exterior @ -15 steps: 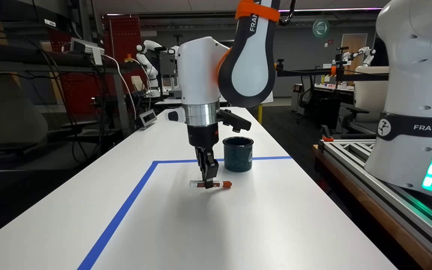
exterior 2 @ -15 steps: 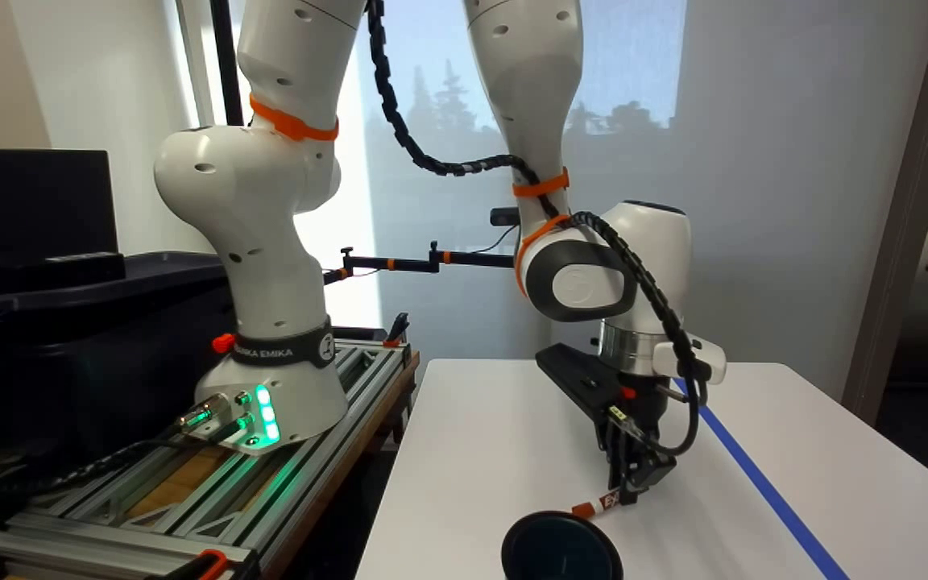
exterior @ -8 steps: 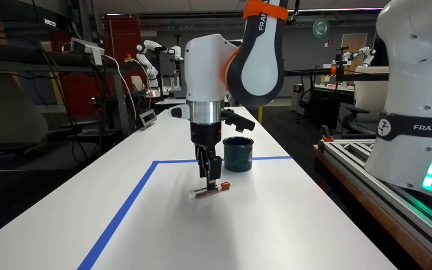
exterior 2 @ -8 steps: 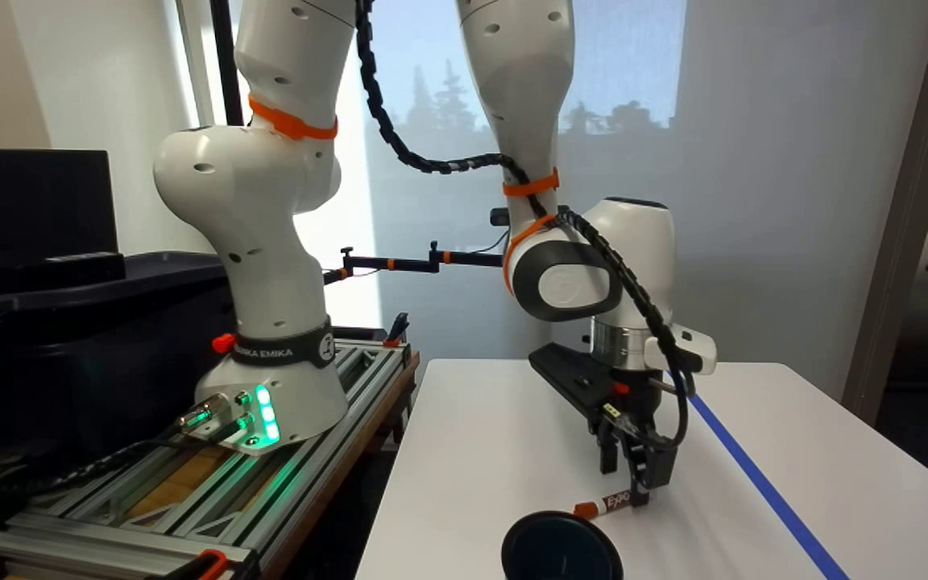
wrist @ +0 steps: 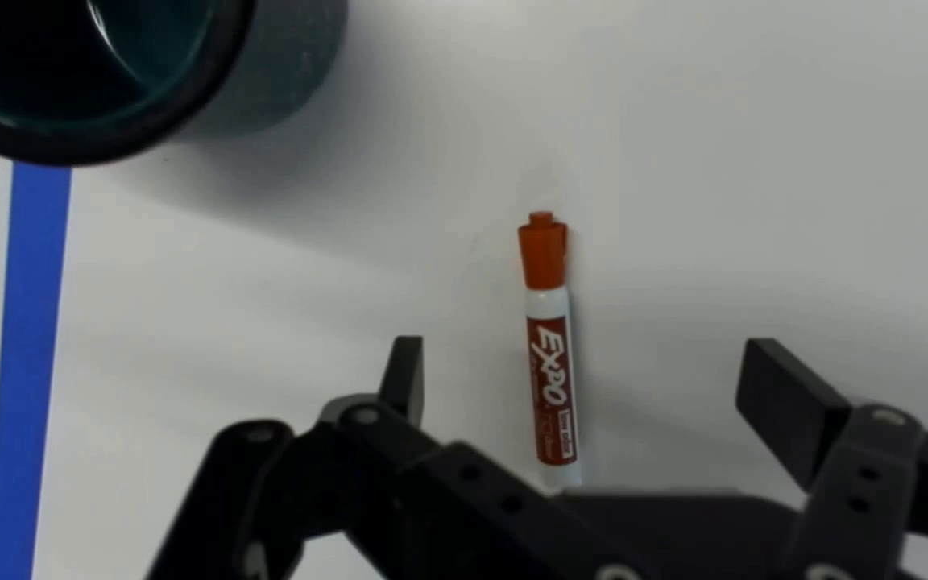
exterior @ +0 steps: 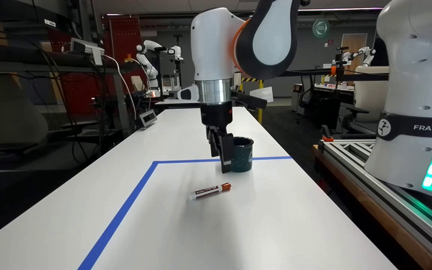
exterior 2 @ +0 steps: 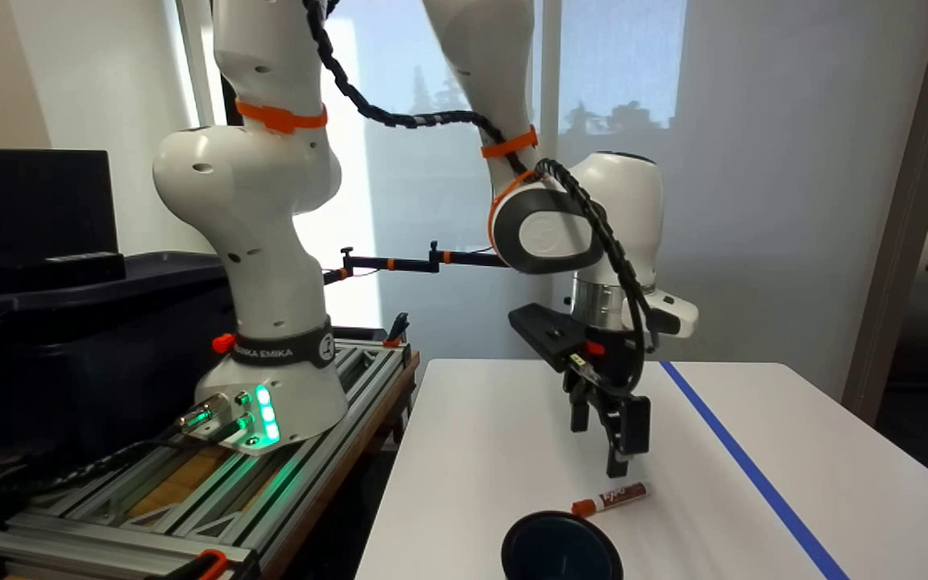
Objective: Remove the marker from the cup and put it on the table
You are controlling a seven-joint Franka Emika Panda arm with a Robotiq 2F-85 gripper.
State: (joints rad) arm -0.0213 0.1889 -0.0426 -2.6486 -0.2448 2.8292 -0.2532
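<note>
Exterior view: jaws, spread apart, have lifted away from the marker (exterior 2: 612, 499) on the table (exterior 2: 476, 439)

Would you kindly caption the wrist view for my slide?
Capped Expo marker, framed by the open gripper, on the white table near a teal cup.

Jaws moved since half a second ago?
Yes: in an exterior view they've risen clear of the marker and shifted picture-right, now partly hiding the unmoved cup.
</note>
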